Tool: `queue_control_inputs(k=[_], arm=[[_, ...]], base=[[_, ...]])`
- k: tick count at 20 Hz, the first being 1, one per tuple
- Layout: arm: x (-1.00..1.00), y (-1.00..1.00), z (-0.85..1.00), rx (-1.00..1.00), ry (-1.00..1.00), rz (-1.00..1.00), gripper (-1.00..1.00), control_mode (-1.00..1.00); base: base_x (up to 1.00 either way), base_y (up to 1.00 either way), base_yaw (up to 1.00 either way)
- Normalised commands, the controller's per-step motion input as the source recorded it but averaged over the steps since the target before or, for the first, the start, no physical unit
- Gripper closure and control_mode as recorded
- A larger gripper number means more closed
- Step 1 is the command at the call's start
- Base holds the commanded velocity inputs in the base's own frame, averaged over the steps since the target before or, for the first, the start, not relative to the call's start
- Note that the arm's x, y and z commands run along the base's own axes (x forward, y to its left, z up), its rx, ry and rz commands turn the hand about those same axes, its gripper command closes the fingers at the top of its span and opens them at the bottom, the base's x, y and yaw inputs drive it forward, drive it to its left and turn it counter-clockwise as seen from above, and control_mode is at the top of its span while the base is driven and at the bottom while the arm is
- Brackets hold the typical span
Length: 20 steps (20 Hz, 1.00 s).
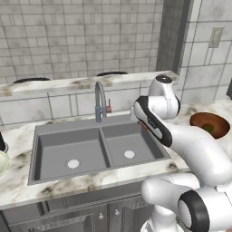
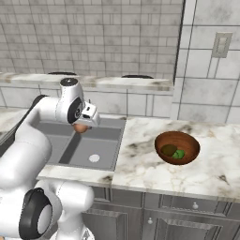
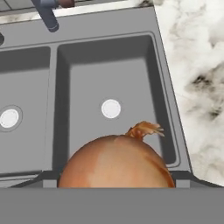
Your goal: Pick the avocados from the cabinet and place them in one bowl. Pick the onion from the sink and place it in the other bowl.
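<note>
Gripping the onion, the claw hangs above the sink.

This is a kitchen, rendered rather than real. A grey double-basin sink with round drains is set into a marble-patterned counter, with a curved grey faucet and its red lever at the back. Grey tiles cover the wall behind, and panelled grey cupboard doors run under the counter. A wall switch plate sits on the right. A reddish-brown bowl holding avocados stands on the counter.
</note>
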Motion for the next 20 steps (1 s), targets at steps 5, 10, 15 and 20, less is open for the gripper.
queue_control_inputs(k=[5,10,15,20], arm=[[-0.09,0.05,0.00,0.00,0.00,0.00,1.00,1.00],[0.00,0.00,0.00,0.00,0.00,0.00,1.00,1.00],[0.00,0.00,0.00,0.00,0.00,0.00,1.00,1.00],[0.00,0.00,0.00,0.00,0.00,0.00,1.00,1.00]], base=[[-0.25,0.38,-0.01],[-0.18,0.77,-0.03],[-0.12,0.88,0.00],[-0.08,0.80,0.00]])
